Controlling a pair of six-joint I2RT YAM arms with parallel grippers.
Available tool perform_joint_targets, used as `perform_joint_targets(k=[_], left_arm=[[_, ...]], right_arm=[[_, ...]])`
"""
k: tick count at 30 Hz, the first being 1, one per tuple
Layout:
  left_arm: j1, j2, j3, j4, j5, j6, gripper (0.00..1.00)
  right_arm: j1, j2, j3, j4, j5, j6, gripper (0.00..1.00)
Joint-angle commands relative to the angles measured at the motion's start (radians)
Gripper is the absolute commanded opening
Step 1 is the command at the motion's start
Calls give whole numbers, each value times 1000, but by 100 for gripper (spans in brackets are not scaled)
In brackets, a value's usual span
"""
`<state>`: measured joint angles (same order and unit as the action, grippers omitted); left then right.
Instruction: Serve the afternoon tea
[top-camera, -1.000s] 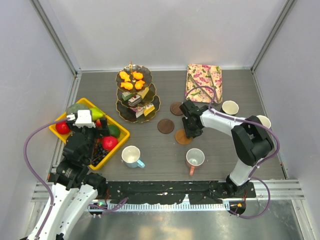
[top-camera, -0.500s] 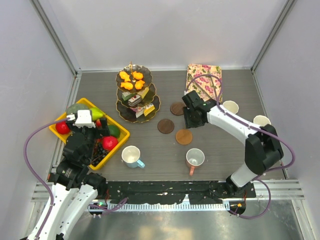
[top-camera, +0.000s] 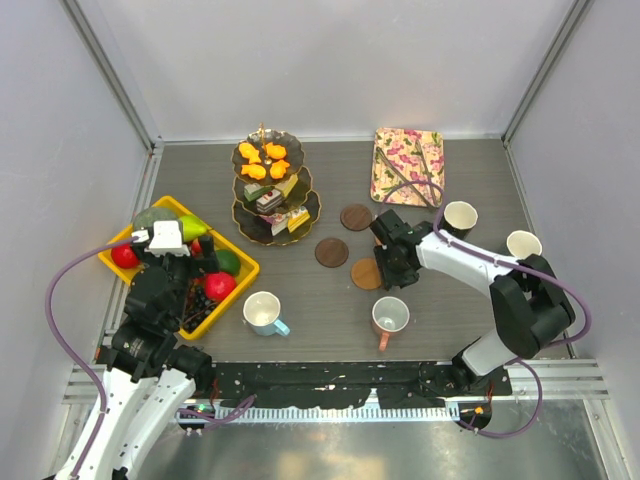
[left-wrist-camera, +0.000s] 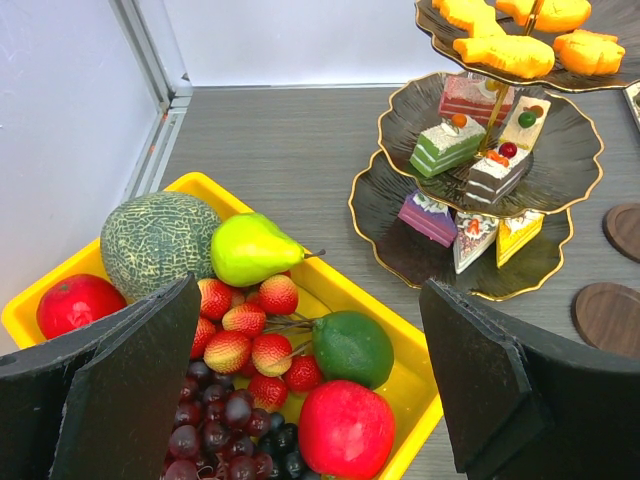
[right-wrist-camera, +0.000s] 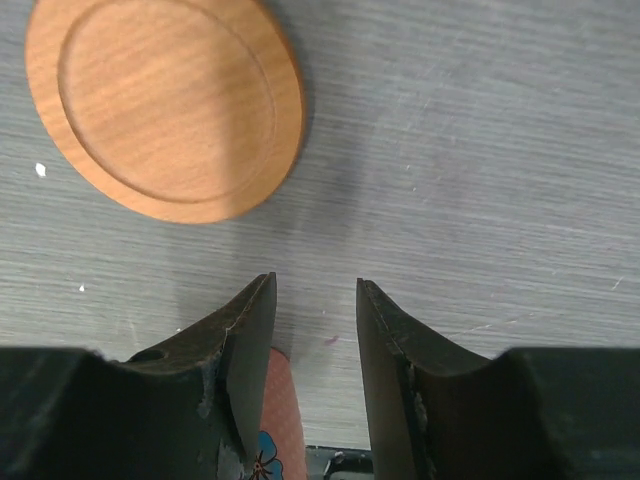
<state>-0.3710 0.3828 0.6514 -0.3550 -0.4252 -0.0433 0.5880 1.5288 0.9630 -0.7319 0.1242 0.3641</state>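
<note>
The dark three-tier stand (top-camera: 243, 213) (left-wrist-camera: 392, 240) stands at the back left, with orange pastries (top-camera: 262, 158) (left-wrist-camera: 508, 52) on top and cake slices (top-camera: 270, 200) (left-wrist-camera: 447, 143) on the lower tiers. A white mug (top-camera: 263, 311) and a pinkish mug (top-camera: 390, 316) (right-wrist-camera: 285, 420) sit near the front. A black mug (top-camera: 460, 216) and a cream mug (top-camera: 523, 244) are on the right. My right gripper (top-camera: 388, 268) (right-wrist-camera: 313, 290) hangs open and empty over bare table, between a light wooden coaster (top-camera: 364, 276) (right-wrist-camera: 165, 105) and the pinkish mug. My left gripper (top-camera: 195, 262) (left-wrist-camera: 310, 290) is wide open above the fruit.
A yellow crate (top-camera: 240, 282) (left-wrist-camera: 425, 385) of fruit and vegetables lies at the left. Two darker coasters (top-camera: 355, 217) (top-camera: 331, 252) lie beside the stand. A floral tray (top-camera: 408, 166) rests at the back right. Grey walls close in the table on three sides.
My right gripper lifted off the light coaster, swung back toward the floral tray, then came forward again beside the coaster, its jaws a little wider. The left arm has not moved.
</note>
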Motion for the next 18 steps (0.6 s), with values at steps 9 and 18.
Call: perform_joint_targets(k=[9,18], left_arm=[[3,-5,-1,51,3,2,99],[3,-4,-1,50,6,2,99]], right_arm=[[50,59,-14,100,-32,38,42],[61,93,11,124,-14,49,40]])
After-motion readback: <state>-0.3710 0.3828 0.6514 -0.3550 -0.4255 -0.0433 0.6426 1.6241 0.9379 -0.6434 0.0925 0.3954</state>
